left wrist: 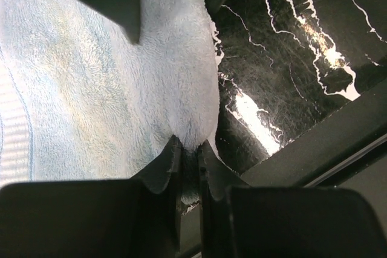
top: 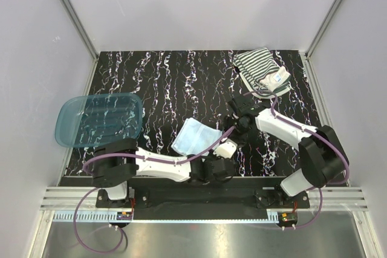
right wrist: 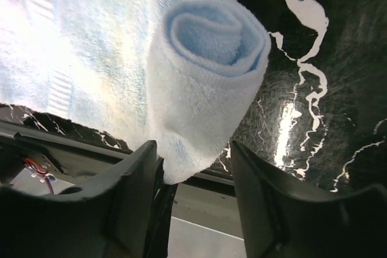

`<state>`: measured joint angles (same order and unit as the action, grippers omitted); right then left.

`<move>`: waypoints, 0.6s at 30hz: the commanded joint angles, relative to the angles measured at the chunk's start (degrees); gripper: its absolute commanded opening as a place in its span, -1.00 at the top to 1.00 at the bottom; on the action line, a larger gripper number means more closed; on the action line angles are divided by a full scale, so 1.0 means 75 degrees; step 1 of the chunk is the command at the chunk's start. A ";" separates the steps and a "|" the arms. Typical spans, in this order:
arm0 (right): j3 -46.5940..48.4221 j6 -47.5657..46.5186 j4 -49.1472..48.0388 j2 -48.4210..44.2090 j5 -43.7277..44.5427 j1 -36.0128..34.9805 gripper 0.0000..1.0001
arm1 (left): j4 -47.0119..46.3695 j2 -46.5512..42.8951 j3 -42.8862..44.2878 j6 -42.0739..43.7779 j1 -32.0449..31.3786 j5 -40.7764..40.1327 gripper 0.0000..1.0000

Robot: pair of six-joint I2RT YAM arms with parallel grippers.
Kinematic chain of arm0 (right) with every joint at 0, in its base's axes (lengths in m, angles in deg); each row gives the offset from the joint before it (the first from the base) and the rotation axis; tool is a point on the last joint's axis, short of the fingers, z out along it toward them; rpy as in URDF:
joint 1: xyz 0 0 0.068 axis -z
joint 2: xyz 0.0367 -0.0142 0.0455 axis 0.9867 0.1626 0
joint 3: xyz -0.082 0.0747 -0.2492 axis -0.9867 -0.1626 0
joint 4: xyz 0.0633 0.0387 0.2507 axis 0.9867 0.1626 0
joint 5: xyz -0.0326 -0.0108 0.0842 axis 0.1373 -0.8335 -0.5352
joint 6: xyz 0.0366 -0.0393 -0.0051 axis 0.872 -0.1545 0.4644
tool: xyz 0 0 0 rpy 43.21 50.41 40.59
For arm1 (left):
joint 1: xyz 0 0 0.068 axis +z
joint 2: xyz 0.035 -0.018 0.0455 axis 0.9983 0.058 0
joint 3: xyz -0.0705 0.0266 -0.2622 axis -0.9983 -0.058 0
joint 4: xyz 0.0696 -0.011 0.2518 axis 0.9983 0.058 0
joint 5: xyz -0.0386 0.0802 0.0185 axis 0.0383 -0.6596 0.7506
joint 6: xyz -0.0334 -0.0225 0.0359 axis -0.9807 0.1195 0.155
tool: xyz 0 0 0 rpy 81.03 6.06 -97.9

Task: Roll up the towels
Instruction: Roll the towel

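The light blue towel lies near the table's front middle, partly rolled. Its rolled end shows as a spiral in the right wrist view. My left gripper is shut on the edge of this towel, with a fold of cloth pinched between the fingertips. The right gripper stands open around the rolled end; its left finger touches the cloth and the right finger stands clear of it. In the top view both grippers, left and right, meet at the towel's right side. The striped towel lies folded at the far right.
A translucent blue plastic tub sits at the left edge of the black marbled mat. The table's metal front rail runs just in front of both grippers. Grey walls close in the sides and back.
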<state>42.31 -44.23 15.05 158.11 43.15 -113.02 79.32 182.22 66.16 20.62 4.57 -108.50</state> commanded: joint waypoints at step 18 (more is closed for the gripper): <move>-0.1158 0.0507 -0.1569 -0.3291 -0.0107 0.0532 -0.45 | -0.3192 -0.1686 -0.2003 -0.0647 0.2004 0.4228 1.00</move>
<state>38.46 -42.79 10.07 134.24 48.24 -109.03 64.52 171.57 52.96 17.54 16.92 -87.13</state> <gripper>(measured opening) 0.721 0.122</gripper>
